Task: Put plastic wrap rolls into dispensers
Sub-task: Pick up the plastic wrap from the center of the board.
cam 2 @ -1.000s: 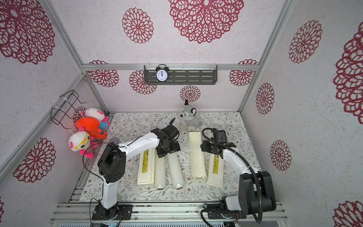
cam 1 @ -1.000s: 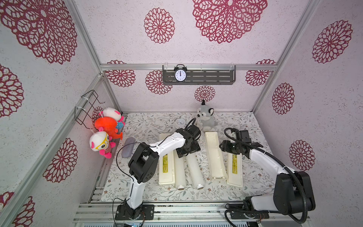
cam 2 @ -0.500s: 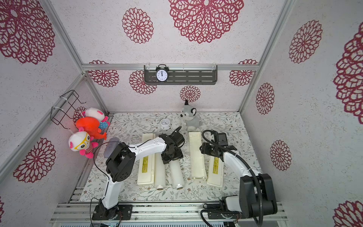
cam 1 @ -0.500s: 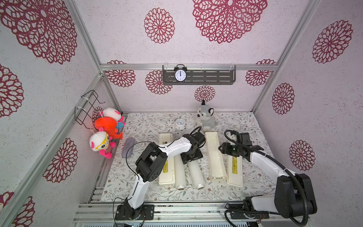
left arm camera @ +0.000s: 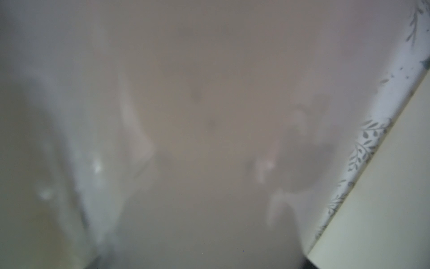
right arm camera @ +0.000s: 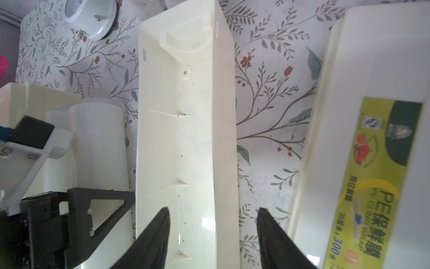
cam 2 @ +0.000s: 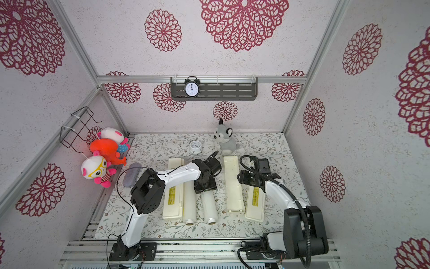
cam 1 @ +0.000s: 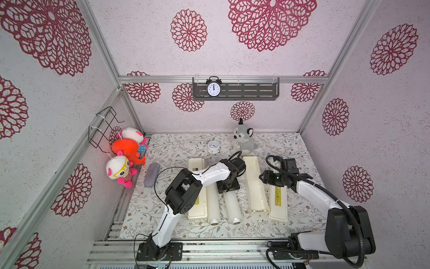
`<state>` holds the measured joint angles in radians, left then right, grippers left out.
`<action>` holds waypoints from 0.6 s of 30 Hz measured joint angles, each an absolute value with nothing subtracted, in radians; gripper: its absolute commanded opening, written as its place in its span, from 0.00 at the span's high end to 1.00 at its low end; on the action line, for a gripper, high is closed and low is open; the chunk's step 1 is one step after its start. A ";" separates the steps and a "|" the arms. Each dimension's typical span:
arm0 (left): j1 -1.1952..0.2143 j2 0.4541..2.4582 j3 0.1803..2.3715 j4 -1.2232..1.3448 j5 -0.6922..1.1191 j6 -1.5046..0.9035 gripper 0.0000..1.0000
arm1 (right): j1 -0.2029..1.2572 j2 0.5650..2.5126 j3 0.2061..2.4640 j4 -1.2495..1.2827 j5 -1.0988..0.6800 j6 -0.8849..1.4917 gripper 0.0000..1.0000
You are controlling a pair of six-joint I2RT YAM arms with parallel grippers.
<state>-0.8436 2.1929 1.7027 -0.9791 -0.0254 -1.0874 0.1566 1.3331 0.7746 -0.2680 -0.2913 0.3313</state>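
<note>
1. The closed labelled dispenser (cam 1: 199, 210) lies leftmost, one plastic wrap roll (cam 1: 213, 207) just beside it.
2. The left gripper (cam 1: 227, 189) has come down over the second roll (cam 1: 232, 207), its jaws narrowing from wide; whether it grips yet I cannot tell. Pickup seems next.
3. The open dispenser tray (right arm camera: 186, 139) lies empty; the right gripper (right arm camera: 213, 208) stands with jaws apart astride its wall.

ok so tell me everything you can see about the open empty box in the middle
The open box is a long, narrow cream-white plastic trough, empty, lying flat on the floral mat. Inside are low ribs, a curved cradle at the far end, a small rivet and dark specks. It sits between a white roll and a labelled box, apart from both. The right claw straddles one long wall, open; contact can't be judged.
</note>
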 measured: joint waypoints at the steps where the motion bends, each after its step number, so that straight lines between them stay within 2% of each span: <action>1: -0.844 2.196 1.710 -0.989 -0.032 -1.070 0.44 | 0.157 1.333 0.775 -0.269 -0.292 0.329 0.40; 9: -0.825 2.190 1.713 -1.017 -0.045 -0.950 0.46 | 0.160 1.375 0.776 -0.270 -0.291 0.303 0.40; 14: -0.808 2.167 1.734 -1.025 -0.046 -0.905 0.46 | 0.198 1.454 0.801 -0.283 -0.258 0.282 0.49; 18: -0.788 2.115 1.736 -1.021 -0.035 -0.897 0.46 | 0.249 1.500 0.830 -0.289 -0.222 0.272 0.51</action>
